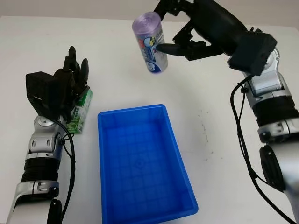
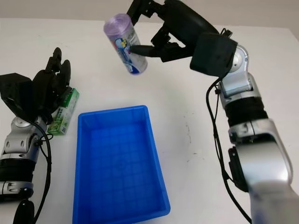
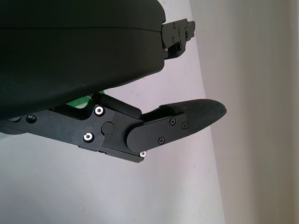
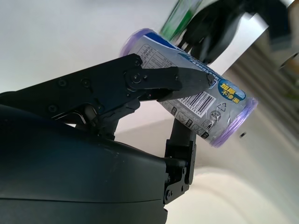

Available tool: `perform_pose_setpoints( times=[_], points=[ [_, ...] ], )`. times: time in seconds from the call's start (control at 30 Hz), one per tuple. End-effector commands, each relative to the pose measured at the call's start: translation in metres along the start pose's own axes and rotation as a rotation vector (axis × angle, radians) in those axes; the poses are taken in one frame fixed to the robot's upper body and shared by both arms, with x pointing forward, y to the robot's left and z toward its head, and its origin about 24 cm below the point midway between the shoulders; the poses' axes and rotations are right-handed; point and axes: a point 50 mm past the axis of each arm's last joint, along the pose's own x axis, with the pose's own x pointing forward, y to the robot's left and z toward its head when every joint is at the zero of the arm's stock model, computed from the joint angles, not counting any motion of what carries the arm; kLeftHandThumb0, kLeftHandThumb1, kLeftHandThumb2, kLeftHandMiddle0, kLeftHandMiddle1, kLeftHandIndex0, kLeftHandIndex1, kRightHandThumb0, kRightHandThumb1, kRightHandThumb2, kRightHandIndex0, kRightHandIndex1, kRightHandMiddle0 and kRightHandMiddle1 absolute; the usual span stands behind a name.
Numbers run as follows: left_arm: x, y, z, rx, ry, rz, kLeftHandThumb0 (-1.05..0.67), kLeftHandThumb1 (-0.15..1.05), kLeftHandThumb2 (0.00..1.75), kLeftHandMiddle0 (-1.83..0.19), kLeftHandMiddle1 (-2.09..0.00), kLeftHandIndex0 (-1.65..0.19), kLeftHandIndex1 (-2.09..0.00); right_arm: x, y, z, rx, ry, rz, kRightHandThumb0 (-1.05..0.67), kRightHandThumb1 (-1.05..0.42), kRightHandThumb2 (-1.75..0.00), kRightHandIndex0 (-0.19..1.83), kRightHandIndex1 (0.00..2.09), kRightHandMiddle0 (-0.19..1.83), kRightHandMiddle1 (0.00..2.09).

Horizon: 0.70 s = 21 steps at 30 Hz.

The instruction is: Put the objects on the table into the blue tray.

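Right hand (image 1: 184,44) | grips purple roll (image 1: 149,43) | above table, beyond blue tray (image 1: 140,163)

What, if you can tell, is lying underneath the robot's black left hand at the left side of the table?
A green rectangular box lies on the white table partly under the open left hand; its far end is covered.

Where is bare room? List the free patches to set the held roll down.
The blue plastic tray holds nothing inside. Bare white table lies between it and the right arm. Crowded: the green box under the left hand. The right hand holds the purple roll.
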Motion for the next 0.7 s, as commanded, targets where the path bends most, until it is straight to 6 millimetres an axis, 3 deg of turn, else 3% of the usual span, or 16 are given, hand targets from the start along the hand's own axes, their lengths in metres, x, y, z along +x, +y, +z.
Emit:
perform_pose_setpoints(
  times=[0.0,0.2,0.3,0.33,0.37,0.4,0.43,0.47,0.53,0.67],
  points=[
    [0.003,0.002,0.008,0.006,-0.026,0.0,-0.67,1.05,0.66,0.19,0.0,0.19,0.0,-0.008,0.0,0.016,-0.005,-0.008,0.072,-0.46,-1.05,-0.54,1.48,2.09,1.08,2.09],
    [0.002,0.003,0.01,0.003,-0.029,0.0,-0.68,1.05,0.66,0.19,0.0,0.19,0.0,-0.015,0.02,0.032,-0.043,0.053,0.369,-0.4,-1.05,-0.46,1.31,2.09,0.79,2.09],
    [0.002,0.003,0.01,0.002,-0.032,0.003,-0.68,1.05,0.66,0.19,0.0,0.19,0.0,-0.018,0.029,0.03,-0.069,0.076,0.484,-0.42,-1.05,-0.38,0.97,2.09,0.43,2.09],
    [0.002,0.003,0.01,0.003,-0.032,0.003,-0.68,1.05,0.65,0.19,0.0,0.19,0.0,-0.018,0.031,0.029,-0.076,0.082,0.521,-0.42,-1.05,-0.35,0.64,2.08,0.28,1.98],
    [0.002,0.003,0.01,0.004,-0.034,0.002,-0.68,1.05,0.65,0.19,0.0,0.19,0.0,-0.018,0.033,0.029,-0.091,0.089,0.565,-0.41,-1.05,-0.34,0.48,2.06,0.23,1.83],
    [0.002,0.003,0.009,0.004,-0.033,0.002,-0.67,1.05,0.65,0.19,0.0,0.19,0.0,-0.018,0.034,0.028,-0.112,0.094,0.607,-0.4,-1.05,-0.32,0.33,1.88,0.21,1.57],
    [0.002,0.003,0.009,0.002,-0.033,0.002,-0.67,1.05,0.65,0.19,0.0,0.19,0.0,-0.018,0.035,0.027,-0.133,0.103,0.645,-0.38,-1.05,-0.3,0.24,1.54,0.25,1.2],
    [0.002,0.002,0.009,0.001,-0.034,0.003,-0.68,1.05,0.64,0.19,0.0,0.19,0.0,-0.018,0.035,0.026,-0.146,0.108,0.671,-0.37,-1.05,-0.25,0.23,1.03,0.32,0.71],
    [0.002,0.002,0.009,0.004,-0.039,0.001,-0.68,1.05,0.63,0.19,0.0,0.19,0.0,-0.017,0.036,0.024,-0.159,0.12,0.703,-0.36,-1.04,-0.13,0.18,0.42,0.29,0.2],
    [0.002,0.002,0.009,0.006,-0.039,0.002,-0.67,1.05,0.64,0.19,0.0,0.19,0.0,-0.017,0.034,0.022,-0.127,0.104,0.649,-0.43,-0.99,-0.05,-0.06,0.09,0.04,0.01]
  ],
)
